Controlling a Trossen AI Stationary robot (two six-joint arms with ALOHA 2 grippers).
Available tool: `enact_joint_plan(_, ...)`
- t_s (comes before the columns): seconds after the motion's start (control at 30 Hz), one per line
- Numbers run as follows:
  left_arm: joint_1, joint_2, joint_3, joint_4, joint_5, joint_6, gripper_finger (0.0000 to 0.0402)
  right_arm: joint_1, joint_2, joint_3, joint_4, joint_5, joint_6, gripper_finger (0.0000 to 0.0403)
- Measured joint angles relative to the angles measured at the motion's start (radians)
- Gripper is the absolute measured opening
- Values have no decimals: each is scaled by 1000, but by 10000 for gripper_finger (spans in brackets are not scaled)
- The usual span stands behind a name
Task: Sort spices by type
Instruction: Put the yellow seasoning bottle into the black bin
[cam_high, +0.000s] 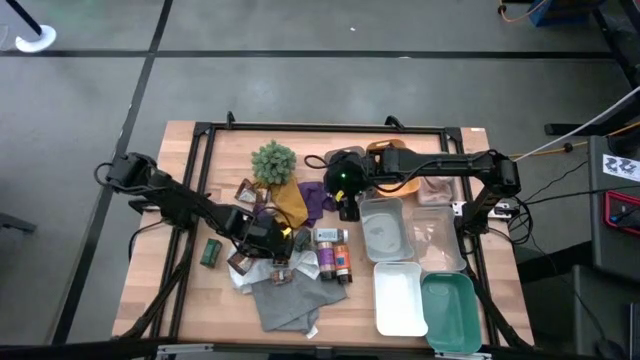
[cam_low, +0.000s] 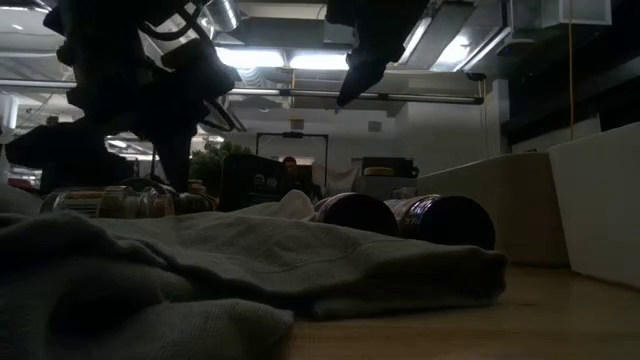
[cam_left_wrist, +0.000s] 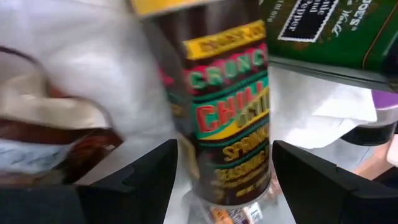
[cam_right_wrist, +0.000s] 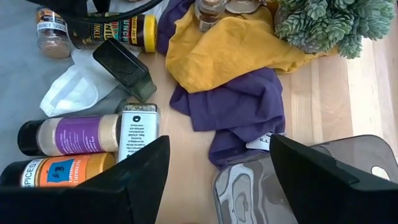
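spices: we see most of them lying in a cluster mid-table, among the cloths.
hidden: in the low view a grey cloth (cam_low: 250, 265) blocks much of the pile; we make out two dark bottles (cam_low: 400, 215) lying behind it, and lighter spice bottles on the left.
left gripper (cam_left_wrist: 224, 180): part open, its fingers either side of a lying chili seasoning bottle (cam_left_wrist: 227, 106); we cannot tell if they touch it.
right gripper (cam_right_wrist: 214, 180): released, empty, hanging over the purple cloth (cam_right_wrist: 230, 112) beside a clear tray (cam_right_wrist: 298, 186).
counts: in the right wrist view, one purple-labelled bottle (cam_right_wrist: 68, 135), one orange-labelled bottle (cam_right_wrist: 59, 171), one yellow cloth (cam_right_wrist: 230, 50), one plant (cam_right_wrist: 326, 22).
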Motion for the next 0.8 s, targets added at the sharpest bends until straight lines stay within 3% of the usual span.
enact_joint_plan(0.47, 2, 89, 3, 22, 13, 51, 250, 0, 0, 0, 3, 0, 0, 276)
enact_joint_plan(0.7, 2, 84, 2, 20, 14, 83, 206, 0, 0, 0, 3, 0, 0, 276)
enact_joint_plan(0.8, 1, 64, -2, 14, 11, 100, 205, 0, 0, 0, 3, 0, 0, 276)
